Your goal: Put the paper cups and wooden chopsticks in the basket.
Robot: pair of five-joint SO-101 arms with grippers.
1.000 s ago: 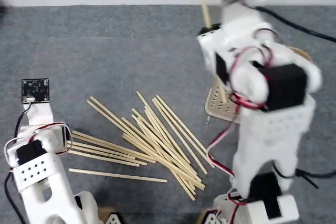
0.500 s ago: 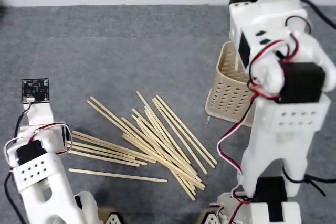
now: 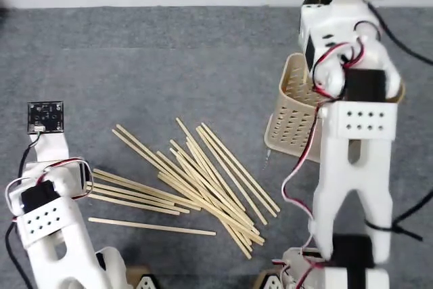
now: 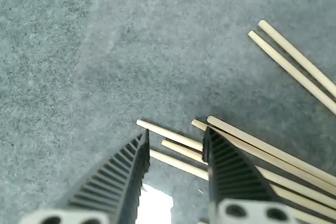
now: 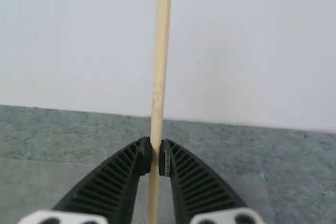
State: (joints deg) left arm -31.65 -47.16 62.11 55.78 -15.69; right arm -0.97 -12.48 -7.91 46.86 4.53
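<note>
Left hand: The left hand (image 4: 176, 136) was seen spread, the jaws apart low over the surface (image 3: 169, 52). The ends of a few loose sticks lay between and beside the jaws, and nothing was gripped.
Heap: The loose chopsticks (image 3: 196, 181) were scattered in a crossed heap on the surface between the two arms. One single stick (image 3: 152, 226) lay apart at the heap's near edge.
Basket: The basket (image 3: 292, 113) was set at the right, just beyond the heap. Its perforated wall was in sight and much of its mouth was covered by the right arm.
Right hand: The right hand (image 5: 155, 149) was pinched on the held chopstick (image 5: 160, 51). The stick was carried upright and was judged to be over the basket.
Handling: The sticks were judged light, stiff and smooth, and apt to roll or slip in a loose pinch. A grip across the narrow width was thought best, taken toward one end so that a stick could be dropped in end-first. The stray stick was judged the easiest to take.
</note>
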